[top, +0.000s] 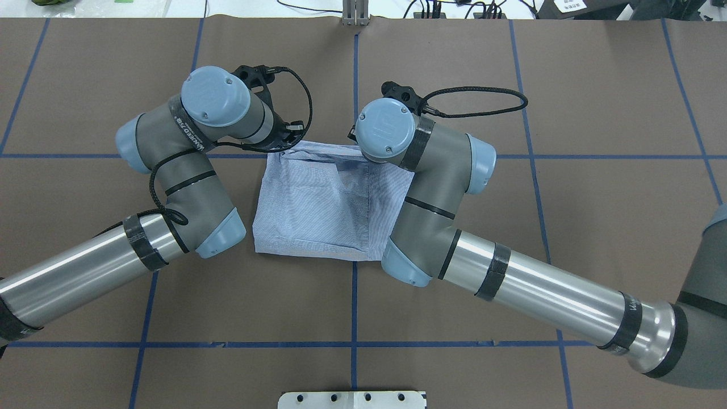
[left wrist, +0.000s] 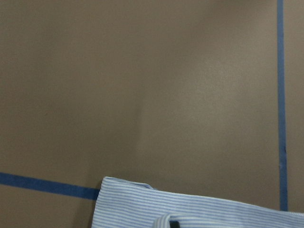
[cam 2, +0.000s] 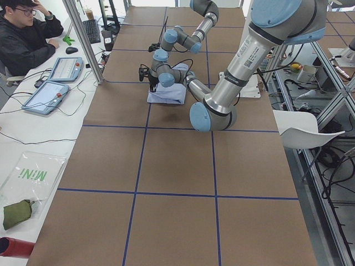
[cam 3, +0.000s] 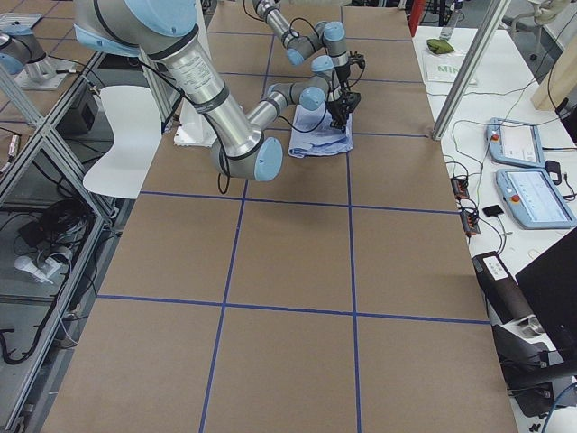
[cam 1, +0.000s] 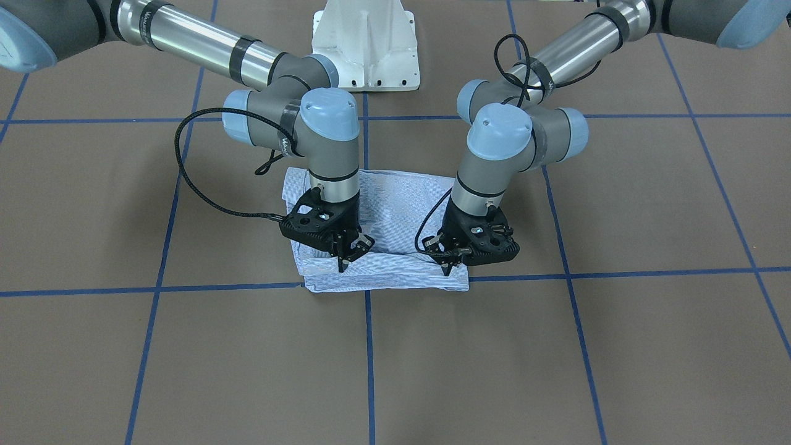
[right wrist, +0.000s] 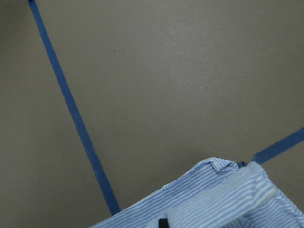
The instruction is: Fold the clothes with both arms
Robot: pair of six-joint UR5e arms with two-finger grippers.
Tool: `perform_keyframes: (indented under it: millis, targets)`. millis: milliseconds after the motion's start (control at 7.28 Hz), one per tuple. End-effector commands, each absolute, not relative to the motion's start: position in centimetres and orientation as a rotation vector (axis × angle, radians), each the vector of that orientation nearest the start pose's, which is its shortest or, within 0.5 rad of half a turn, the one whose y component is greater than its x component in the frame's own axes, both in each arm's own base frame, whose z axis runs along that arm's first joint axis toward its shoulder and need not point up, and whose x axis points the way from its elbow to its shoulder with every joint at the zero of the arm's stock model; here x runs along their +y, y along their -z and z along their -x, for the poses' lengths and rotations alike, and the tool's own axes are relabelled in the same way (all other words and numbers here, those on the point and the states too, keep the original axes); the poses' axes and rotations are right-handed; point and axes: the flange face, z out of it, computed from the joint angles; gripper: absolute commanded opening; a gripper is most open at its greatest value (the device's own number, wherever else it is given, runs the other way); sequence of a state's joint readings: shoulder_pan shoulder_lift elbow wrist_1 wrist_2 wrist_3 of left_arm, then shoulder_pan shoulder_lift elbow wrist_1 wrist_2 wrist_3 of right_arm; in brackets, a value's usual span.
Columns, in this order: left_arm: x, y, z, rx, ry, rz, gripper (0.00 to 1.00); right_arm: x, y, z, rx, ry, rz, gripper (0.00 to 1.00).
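The blue-and-white striped shirt [cam 1: 395,210] lies folded into a compact rectangle on the brown table, in the middle between both arms [top: 318,210]. My left gripper [cam 1: 446,266] points straight down on the shirt's far edge at one corner and looks shut on the cloth. At the other far corner my right gripper [cam 1: 342,262] stands the same way, also pinching the edge. Both wrist views show only a striped edge of the shirt [left wrist: 213,213] [right wrist: 223,199] at the bottom of the picture. In the overhead view the wrists partly hide both grippers.
Brown table [cam 1: 618,216] with a grid of blue tape lines. The white pedestal [cam 1: 364,43] stands behind the shirt. A person [cam 2: 25,39] sits at a side desk with tablets [cam 2: 47,94] beyond the table's far edge.
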State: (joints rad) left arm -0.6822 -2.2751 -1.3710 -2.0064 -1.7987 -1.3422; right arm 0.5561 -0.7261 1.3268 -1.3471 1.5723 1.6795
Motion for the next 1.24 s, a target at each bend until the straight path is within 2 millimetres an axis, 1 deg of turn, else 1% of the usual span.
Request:
perform_keyframes:
  millis: [0,137,275,412,549,686,824,961,1098]
  targets:
    - [-56.7,-27.6,-51.8,0.923,0.272,-0.258,0.99,-52.8,-22.0,59.6,-0.791,-0.492,-0.235,1.0]
    - [-58.5,-27.3,-49.5,0.921,0.247,-0.296,1.0,-54.3,-21.8,58.1,-0.805,-0.485,-0.201,1.0]
    - [-60.1,-27.2,-47.0,0.936,0.181,-0.289,1.0,-56.9,-20.2,55.2,-0.84,-0.424,-0.152,1.0]
    - [-61.5,-27.2,-43.6,0.967,0.082,-0.28,1.0,-59.1,-19.6,52.3,-0.868,-0.391,-0.11,1.0]
    - [-61.8,-28.7,-39.4,0.973,0.001,-0.303,1.0,-61.5,-20.1,49.2,-0.875,-0.341,-0.109,1.0]
    - [-61.8,-31.0,-35.1,0.955,-0.064,-0.347,1.0,-63.7,-22.5,44.9,-0.872,-0.301,-0.093,1.0]
    - [-61.3,-33.6,-30.3,0.925,-0.155,-0.407,1.0,-64.6,-27.3,38.7,-0.862,-0.211,-0.114,1.0]
    - [-60.4,-37.3,-25.3,0.878,-0.236,-0.452,1.0,-65.1,-32.4,31.9,-0.844,-0.129,-0.146,1.0]
    - [-60.1,-41.0,-20.4,0.834,-0.306,-0.478,1.0,-65.7,-37.0,25.6,-0.841,-0.06,-0.151,1.0]
